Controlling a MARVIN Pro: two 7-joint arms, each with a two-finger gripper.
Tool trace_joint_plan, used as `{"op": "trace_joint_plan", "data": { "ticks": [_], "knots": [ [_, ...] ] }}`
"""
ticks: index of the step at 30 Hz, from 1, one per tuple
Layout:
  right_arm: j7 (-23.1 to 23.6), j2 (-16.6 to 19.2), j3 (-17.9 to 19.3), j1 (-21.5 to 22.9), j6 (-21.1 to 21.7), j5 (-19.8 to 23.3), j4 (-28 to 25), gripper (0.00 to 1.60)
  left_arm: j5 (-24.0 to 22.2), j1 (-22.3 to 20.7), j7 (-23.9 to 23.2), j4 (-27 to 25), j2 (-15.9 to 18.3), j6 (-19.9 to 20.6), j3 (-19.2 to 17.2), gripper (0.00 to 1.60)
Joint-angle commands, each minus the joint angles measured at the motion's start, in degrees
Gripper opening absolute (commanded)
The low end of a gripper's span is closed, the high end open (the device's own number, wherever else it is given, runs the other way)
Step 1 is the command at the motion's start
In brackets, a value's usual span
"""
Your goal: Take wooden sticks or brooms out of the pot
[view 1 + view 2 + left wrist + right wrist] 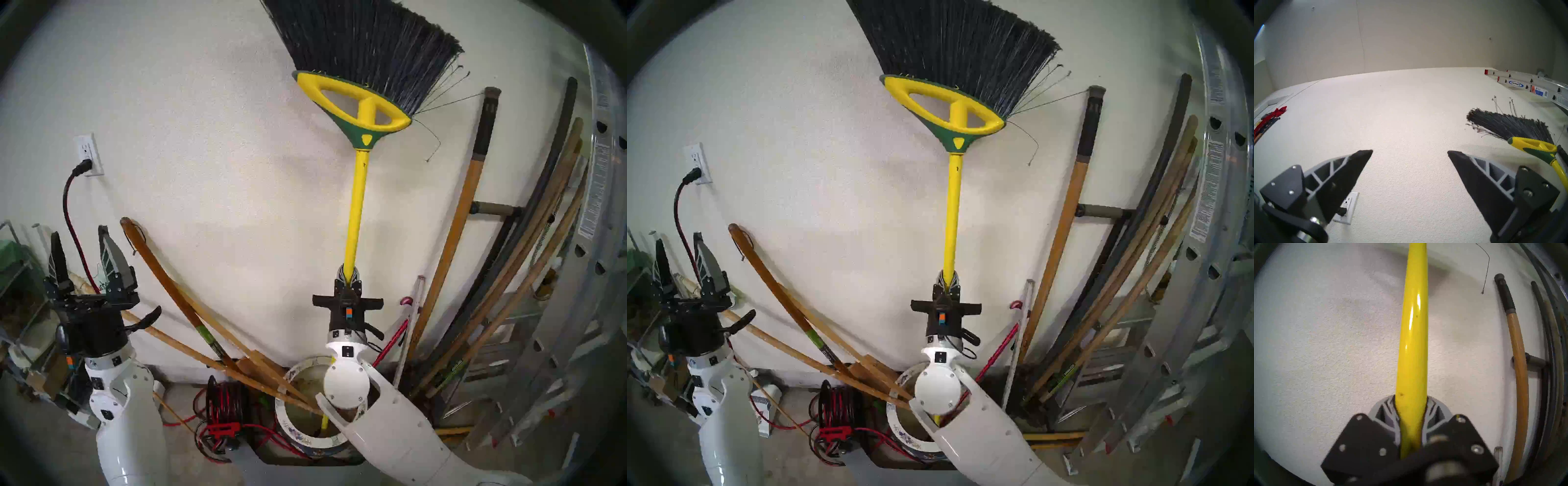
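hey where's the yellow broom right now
In the head views the yellow broom stands bristles-up against the white wall, centre-right, its pole clamped by the right gripper and its lower end still down inside the flowered pot.

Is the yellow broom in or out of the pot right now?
Still in. The yellow broom stands upright, its pole's lower end showing inside the pot, gripped by the right gripper.
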Motion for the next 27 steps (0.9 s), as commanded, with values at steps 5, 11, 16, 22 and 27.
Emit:
{"op": "trace_joint_plan", "data": {
  "ticks": [5,11,16,22,27],
  "knots": [
    [3.90,9.36,0.09,-8.19,-3.45,4.62,-8.49,0.00,-2.72,0.70,-0.31,-0.20,1.23,0.95,0.62,1.60],
    [7.54,12.40,2.76,-10.10,-5.61,6.48,-10.45,0.00,-5.74,3.76,-3.23,-0.89,5.03,3.94,2.22,1.60],
    [9.37,15.17,3.33,-10.70,-7.09,8.11,-10.77,0.00,-14.81,6.63,-4.69,-4.00,8.11,9.76,3.86,1.60],
    [11.11,16.30,2.95,-11.26,-9.61,8.24,-11.70,0.00,-22.63,7.27,-6.69,-6.06,11.39,15.79,4.35,1.60],
    [12.76,16.71,0.97,-11.76,-11.69,7.24,-14.47,0.00,-29.26,5.78,-8.36,-6.81,14.83,20.63,4.43,1.60]
  ]
}}
